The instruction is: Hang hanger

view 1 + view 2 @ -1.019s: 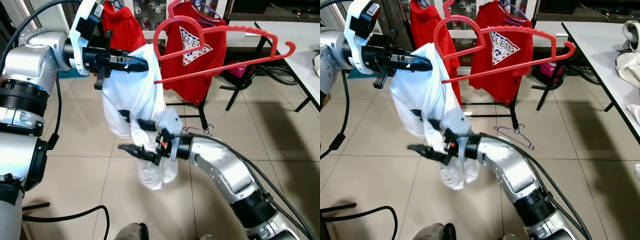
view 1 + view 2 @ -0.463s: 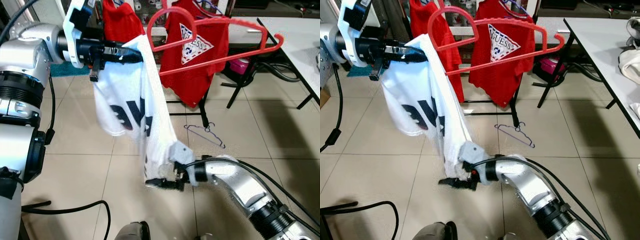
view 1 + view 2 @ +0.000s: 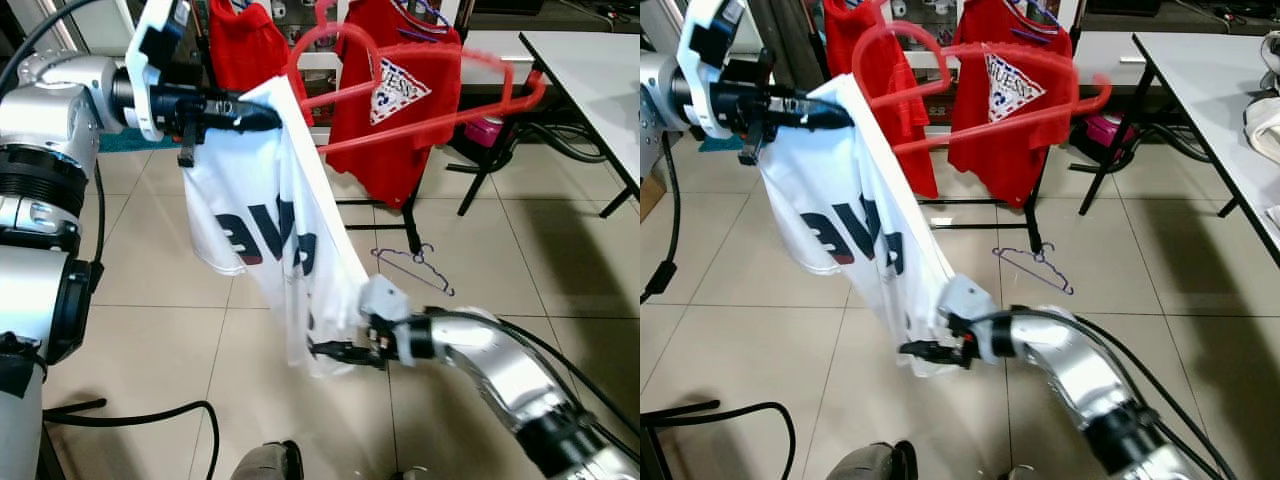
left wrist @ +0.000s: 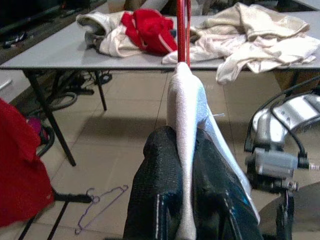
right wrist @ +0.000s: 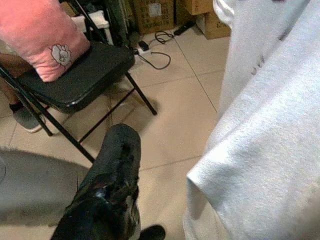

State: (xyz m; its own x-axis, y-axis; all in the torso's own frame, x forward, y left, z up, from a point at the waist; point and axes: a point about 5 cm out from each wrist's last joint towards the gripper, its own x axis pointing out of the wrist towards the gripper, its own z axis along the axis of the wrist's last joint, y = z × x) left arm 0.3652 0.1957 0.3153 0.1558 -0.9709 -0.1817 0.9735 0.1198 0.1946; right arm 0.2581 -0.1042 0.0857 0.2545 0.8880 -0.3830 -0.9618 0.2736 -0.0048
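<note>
Left gripper is raised at upper left, fingers clamped tight on the shoulder of a white shirt; the left wrist view shows the white fabric squeezed between both black fingers, with the red hanger running straight out past the fabric. In the head views the red hanger is motion-blurred, held up high and roughly level, one end inside the shirt at the left gripper, the other end sticking out to the right in front of a red shirt with a triangle logo on a rack behind. White shirt hangs down from the hanger with dark lettering, its top edge reaching the right gripper low at center. Right gripper's fingers are at the far end of that edge; one black finger is seen beside the white cloth in the right wrist view, cannot tell if it is closed on the cloth. A thin wire hanger lies on the tile floor. Grey table at right edge, black folding chair with a pink cushion nearby.
</note>
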